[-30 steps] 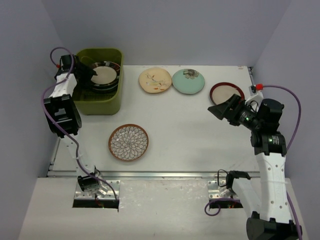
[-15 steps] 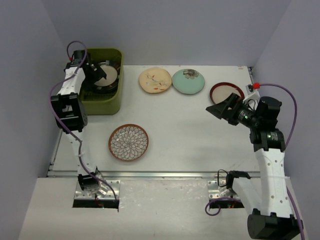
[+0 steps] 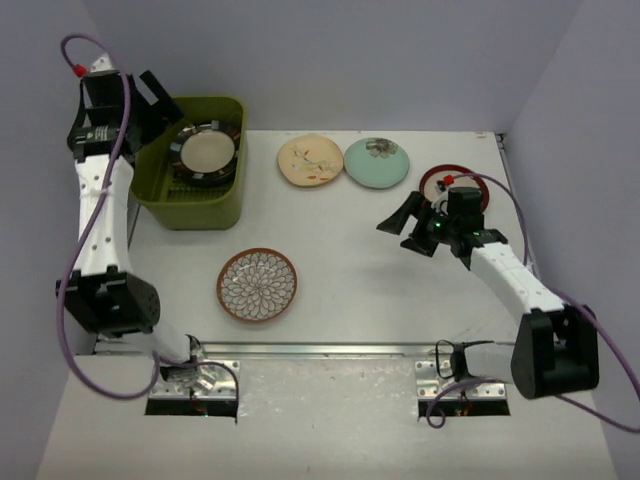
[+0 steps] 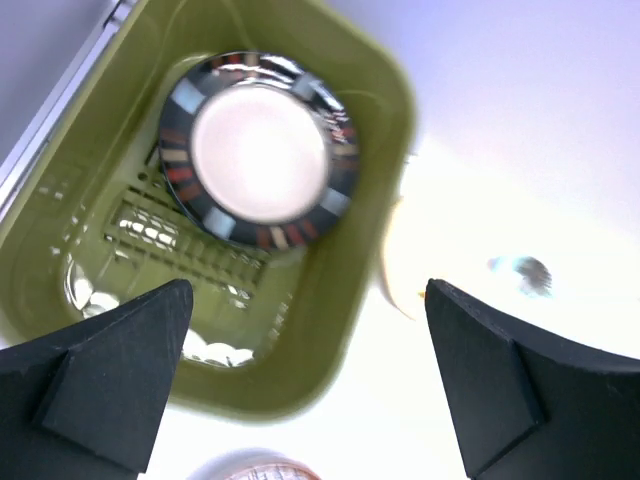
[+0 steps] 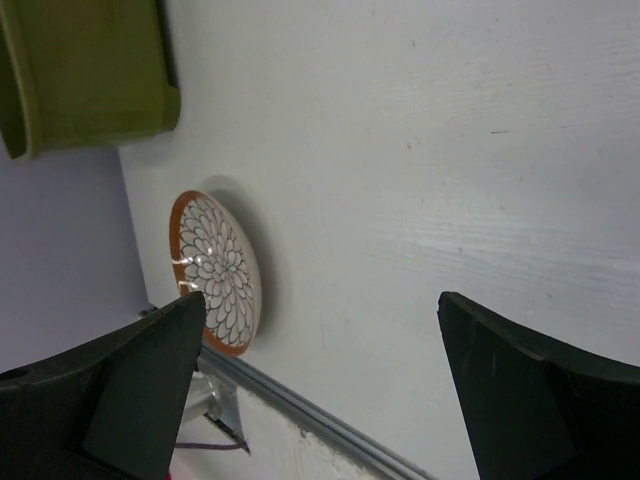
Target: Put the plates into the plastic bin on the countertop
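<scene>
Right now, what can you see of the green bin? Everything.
The plastic bin is an olive-green rectangular tub, glossy plastic by its look, with rounded corners and a slotted grid base. It stands upright at the far-left corner of the countertop. One plate with a dark banded rim and pale centre lies inside, toward the far end; the near part of the base shows bare. The left gripper hangs open above it, not touching.

An olive-green rectangular plastic bin [image 3: 192, 208], far-left on the flat white countertop [image 3: 380, 280], holds one dark-rimmed plate [image 3: 206, 152]. A cream plate [image 3: 310, 161], teal plate [image 3: 377, 162], red-rimmed plate [image 3: 430, 178] and floral plate [image 3: 257, 285] lie outside.
</scene>
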`<state>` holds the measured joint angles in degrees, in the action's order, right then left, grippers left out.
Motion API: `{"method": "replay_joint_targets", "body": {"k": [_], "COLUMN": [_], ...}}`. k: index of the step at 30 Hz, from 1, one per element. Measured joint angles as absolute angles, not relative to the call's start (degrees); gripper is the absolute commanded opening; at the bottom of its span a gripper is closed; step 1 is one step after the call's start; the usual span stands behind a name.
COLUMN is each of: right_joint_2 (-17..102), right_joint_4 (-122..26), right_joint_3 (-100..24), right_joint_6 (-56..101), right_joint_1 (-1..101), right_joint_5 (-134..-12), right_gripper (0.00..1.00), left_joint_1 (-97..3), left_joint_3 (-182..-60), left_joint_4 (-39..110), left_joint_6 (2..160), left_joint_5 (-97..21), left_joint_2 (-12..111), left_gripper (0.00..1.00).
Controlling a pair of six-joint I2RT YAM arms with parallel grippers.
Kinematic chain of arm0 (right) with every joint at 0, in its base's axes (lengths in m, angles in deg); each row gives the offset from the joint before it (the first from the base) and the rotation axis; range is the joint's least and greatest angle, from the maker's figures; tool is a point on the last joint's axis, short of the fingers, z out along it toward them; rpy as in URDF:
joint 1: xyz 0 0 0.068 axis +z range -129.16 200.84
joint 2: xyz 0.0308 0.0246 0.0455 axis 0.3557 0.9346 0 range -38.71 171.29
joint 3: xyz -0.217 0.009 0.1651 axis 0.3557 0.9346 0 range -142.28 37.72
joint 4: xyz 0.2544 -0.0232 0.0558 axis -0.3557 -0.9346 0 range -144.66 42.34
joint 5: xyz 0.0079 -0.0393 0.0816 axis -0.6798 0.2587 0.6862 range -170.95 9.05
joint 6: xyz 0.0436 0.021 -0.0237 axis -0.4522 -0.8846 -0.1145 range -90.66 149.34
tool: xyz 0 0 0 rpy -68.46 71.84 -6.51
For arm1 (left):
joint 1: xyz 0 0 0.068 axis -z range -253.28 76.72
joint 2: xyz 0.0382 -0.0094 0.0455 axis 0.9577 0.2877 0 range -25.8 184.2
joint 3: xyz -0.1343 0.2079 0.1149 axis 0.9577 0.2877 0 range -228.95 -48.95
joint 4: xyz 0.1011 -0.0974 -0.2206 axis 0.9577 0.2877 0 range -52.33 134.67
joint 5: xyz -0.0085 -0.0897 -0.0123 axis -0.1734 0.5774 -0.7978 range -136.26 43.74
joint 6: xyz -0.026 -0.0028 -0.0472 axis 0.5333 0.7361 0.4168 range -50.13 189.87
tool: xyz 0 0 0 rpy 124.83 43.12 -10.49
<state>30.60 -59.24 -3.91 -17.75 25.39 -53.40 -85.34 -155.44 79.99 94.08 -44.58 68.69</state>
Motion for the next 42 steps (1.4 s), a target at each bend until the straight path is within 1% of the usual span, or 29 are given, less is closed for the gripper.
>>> {"method": "replay_joint_targets", "body": {"k": [2, 5, 6, 8, 9, 13, 18, 21, 24, 25, 28, 29, 30, 31, 32, 33, 35, 39, 42], "right_joint_2": [36.2, 43.5, 46.0, 51.3, 53.7, 62.6, 72.1, 76.1, 80.6, 81.7, 84.8, 86.1, 87.3, 88.6, 89.5, 90.1, 90.2, 84.5, 77.3], "right_joint_4": [-54.9, -48.9, -47.7, -45.2, -43.7, -38.4, -35.6, -34.7, -34.5, -34.2, -34.9, -35.1, -35.4, -35.7, -36.6, -37.1, -35.9, -33.0, -29.9], "right_joint_3": [-3.9, -4.3, -5.0, -7.0, -7.7, -9.8, -19.6, -23.7, -28.5, -29.5, -32.6, -34.1, -35.9, -37.8, -39.2, -39.5, -38.8, -29.5, -19.7], "right_joint_6": [-19.9, -23.1, -24.6, -27.9, -30.0, -41.8, -53.7, -59.8, -64.0, -65.1, -68.0, -68.5, -68.9, -69.1, -68.7, -69.3, -69.5, -69.4, -67.9], "right_joint_1": [29.2, 34.0, 35.6, 38.1, 39.1, 40.0, 37.4, 35.2, 32.8, 32.3, 30.7, 30.3, 30.0, 29.7, 29.5, 29.4, 29.2, 29.2, 29.2], "right_joint_5": [-57.7, -65.7, -68.3, -72.0, -74.0, -82.0, -89.0, -89.7, -89.5, -89.4, -88.9, -88.4, -88.0, -87.7, -87.4, -87.0, -86.6, -87.3, -88.3], "right_gripper": [0.99, 0.99, 0.99, 0.99, 0.99, 0.98, 0.91, 0.79, 0.59, 0.54, 0.47, 0.38, 0.24, 0.24, 0.03, 0.0, 0.0, 0.0, 0.0], "left_joint_1": [-85.3, -85.3, -85.3, -85.0, -84.9, -84.5, -79.8, -76.1, -74.0, -73.4, -71.8, -71.1, -70.6, -70.2, -69.8, -69.6, -69.5, -69.5, -69.4], "left_joint_3": [-146.7, -125.4, -119.5, -111.8, -108.9, -103.0, -101.6, -103.1, -104.4, -104.6, -104.8, -104.8, -104.8, -104.8, -104.8, -104.8, -104.8, -104.8, -104.9], "left_joint_4": [74.1, 60.3, 57.8, 54.1, 52.6, 50.9, 57.2, 58.4, 58.5, 58.5, 58.5, 58.5, 58.5, 58.5, 58.5, 58.5, 58.7, 59.2, 59.1], "left_joint_6": [95.2, 99.7, 101.7, 104.7, 105.8, 107.5, 104.9, 102.9, 101.5, 101.2, 100.3, 100.1, 99.8, 99.6, 99.5, 99.4, 98.9, 98.4, 98.4], "left_joint_5": [-41.7, -33.3, -30.5, -25.7, -23.6, -18.2, -19.5, -20.2, -20.6, -20.8, -21.0, -21.0, -20.9, -20.8, -20.7, -20.6, -20.6, -20.8, -21.0], "left_joint_2": [57.7, 39.0, 34.4, 28.8, 27.5, 29.8, 30.2, 28.7, 27.8, 27.7, 28.1, 28.5, 28.8, 29.0, 29.3, 29.4, 29.5, 29.6, 30.3], "left_gripper": [1.0, 1.0, 1.0, 1.0, 1.0, 1.0, 1.0, 1.0, 1.0, 1.0, 1.0, 1.0, 1.0, 1.0, 1.0, 1.0, 1.0, 1.0, 1.0]}}
